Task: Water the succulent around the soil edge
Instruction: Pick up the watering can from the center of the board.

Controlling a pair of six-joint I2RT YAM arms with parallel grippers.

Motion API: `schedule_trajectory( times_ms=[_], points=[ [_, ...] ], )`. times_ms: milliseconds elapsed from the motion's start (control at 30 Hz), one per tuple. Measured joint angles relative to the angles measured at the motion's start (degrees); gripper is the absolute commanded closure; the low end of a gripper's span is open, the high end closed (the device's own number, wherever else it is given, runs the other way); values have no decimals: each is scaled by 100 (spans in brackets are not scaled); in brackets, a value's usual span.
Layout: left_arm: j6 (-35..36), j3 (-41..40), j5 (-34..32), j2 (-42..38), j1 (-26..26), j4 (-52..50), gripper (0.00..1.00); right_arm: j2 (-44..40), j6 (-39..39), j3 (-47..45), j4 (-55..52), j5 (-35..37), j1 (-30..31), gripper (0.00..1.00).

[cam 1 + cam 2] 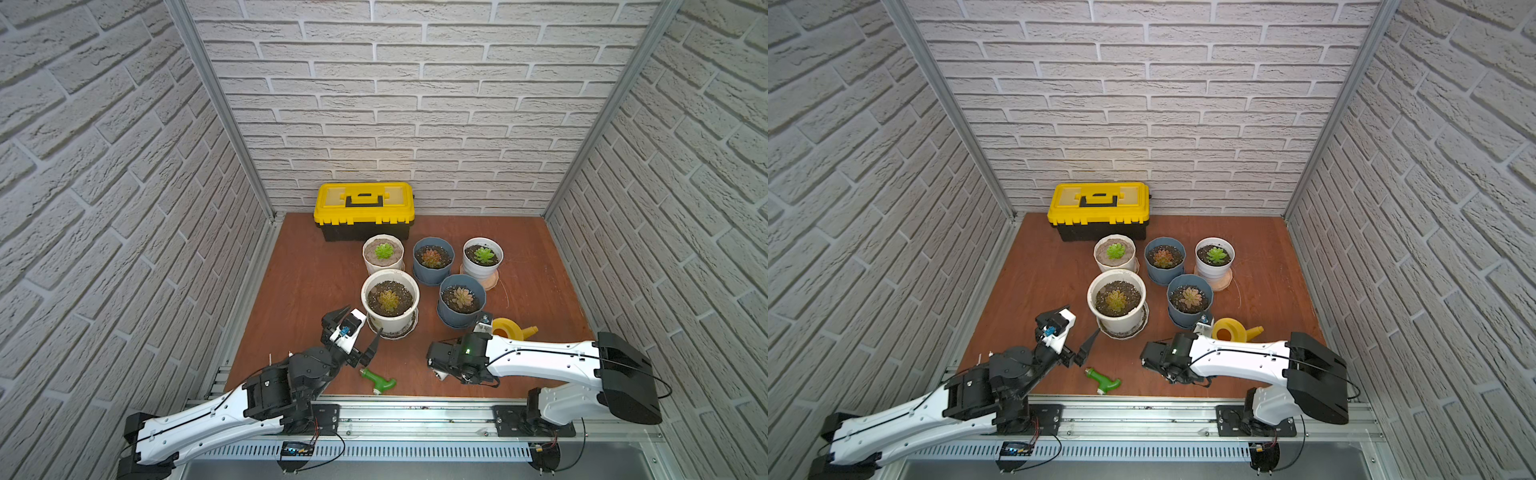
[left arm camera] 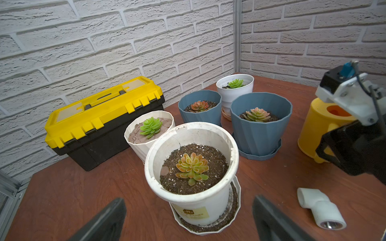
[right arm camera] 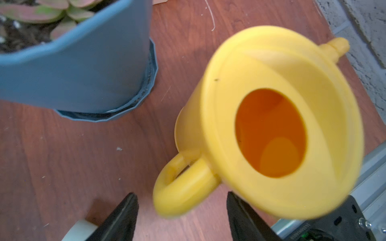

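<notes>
Plainly, the yellow watering can [image 1: 509, 328] was found standing on the tabletop [image 1: 316, 291] at about four o'clock of the nearer blue pot [image 1: 461, 301], its spout [image 1: 532, 331] aimed at three o'clock and its loop handle [image 3: 183, 183] turned to nine, so that its long axis ran straight toward the right gripper [image 3: 180, 194]. That gripper's jaws were spread either side of the handle, nothing yet clasped. The left gripper [image 1: 363, 322], spread wide and empty, was seen farther off, beside the large white pot [image 1: 390, 299]; the right arm was judged the one to lift.

Robot lab booth: brick-wallpaper panels [image 1: 415, 104], aluminium rail [image 1: 415, 411].
</notes>
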Motion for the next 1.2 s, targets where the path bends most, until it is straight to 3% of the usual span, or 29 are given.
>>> schedule_trajectory(
  times_ms=[267, 433, 667, 1033, 1167, 1200],
  points=[
    [0, 0, 7, 70, 0, 0, 2, -490, 50, -208, -203, 155, -365, 36],
    [0, 0, 7, 72, -2, 0, 2, -468, 70, -208, -162, 197, -527, 50],
    [0, 0, 28, 105, 0, 0, 2, -212, 70, -208, -31, 201, -619, 56],
    [2, 0, 74, 155, -11, 2, 2, -118, 87, -229, 116, 210, -640, 81],
    [2, 0, 85, 179, -11, 2, 2, -170, 87, -293, 79, 225, -643, 98],
    [2, 0, 87, 190, -11, 2, 2, -205, 87, -317, 63, 227, -645, 98]
  ],
)
